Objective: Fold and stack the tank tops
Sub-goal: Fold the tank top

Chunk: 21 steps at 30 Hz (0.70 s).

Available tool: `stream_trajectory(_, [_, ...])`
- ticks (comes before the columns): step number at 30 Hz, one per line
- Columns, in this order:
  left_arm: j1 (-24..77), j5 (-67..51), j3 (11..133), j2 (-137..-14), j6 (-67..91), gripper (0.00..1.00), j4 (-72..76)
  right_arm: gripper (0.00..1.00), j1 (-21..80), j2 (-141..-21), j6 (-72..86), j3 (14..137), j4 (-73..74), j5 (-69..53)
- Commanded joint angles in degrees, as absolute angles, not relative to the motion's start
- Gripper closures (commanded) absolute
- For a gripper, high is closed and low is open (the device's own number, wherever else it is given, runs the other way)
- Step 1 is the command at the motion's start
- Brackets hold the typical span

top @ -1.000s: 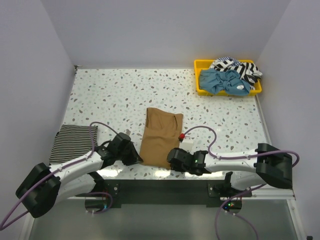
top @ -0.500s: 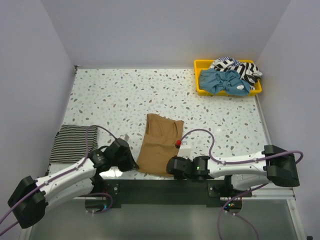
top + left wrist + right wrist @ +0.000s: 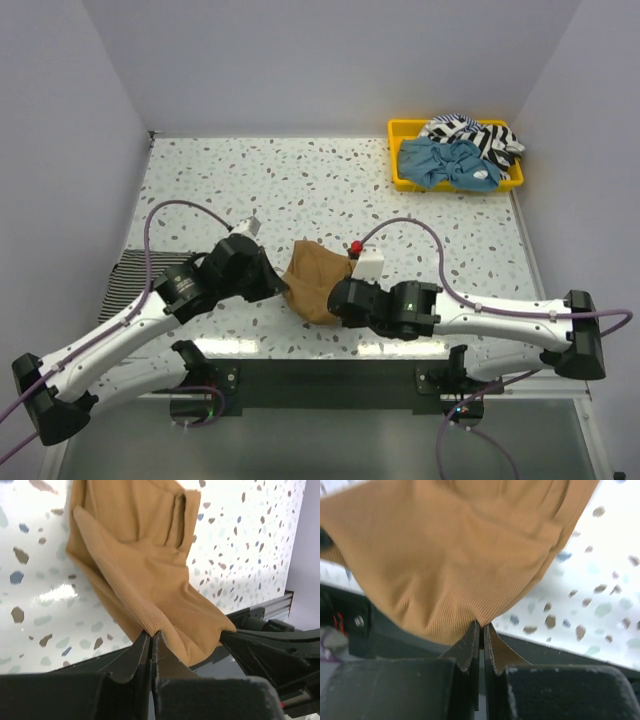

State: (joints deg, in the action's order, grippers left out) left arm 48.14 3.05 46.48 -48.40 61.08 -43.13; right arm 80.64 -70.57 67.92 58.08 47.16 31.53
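The tan-brown tank top hangs bunched between both grippers near the table's front middle. My left gripper is shut on its near left corner, and the pinch shows in the left wrist view. My right gripper is shut on the near right corner, pinched at the fingertips. The rest of the tan cloth still lies on the table beyond. A folded black-and-white striped tank top lies at the left edge, partly behind the left arm.
A yellow tray at the back right holds a light blue top and a black-and-white striped top. A white block with a red button rides on the right arm. The table's near edge runs just below the grippers.
Both grippers closed on the tan top's near corners at the front edge, then lifted them and carried them away from the edge, bunching the cloth over itself.
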Motion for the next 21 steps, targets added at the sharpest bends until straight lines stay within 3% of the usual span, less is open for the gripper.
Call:
stream_trajectory(1, [45.89, 6.24, 52.71, -54.73, 57.31, 1.00, -39.13, 1.00, 72.88, -68.21, 59.87, 61.00, 48.27, 32.63])
stream_trajectory(8, [33.23, -2.36, 58.26, -68.27, 52.47, 1.00, -21.92, 1.00, 52.14, -69.95, 46.42, 62.22, 39.38, 18.84])
stream_trajectory(16, [28.31, -5.00, 72.67, -94.98, 50.01, 1.00, -11.87, 1.00, 32.97, -88.90, 36.66, 71.61, 30.42, 8.44])
stream_trajectory(18, [26.55, -5.80, 75.92, -99.73, 49.14, 0.98, -9.24, 0.88, 29.63, -93.14, 35.69, 74.08, 30.06, 8.09])
stream_trajectory(21, [24.53, -6.77, 80.14, -107.30, 47.20, 0.69, -7.30, 0.64, 27.08, -99.22, 33.76, 79.00, 29.71, 10.70])
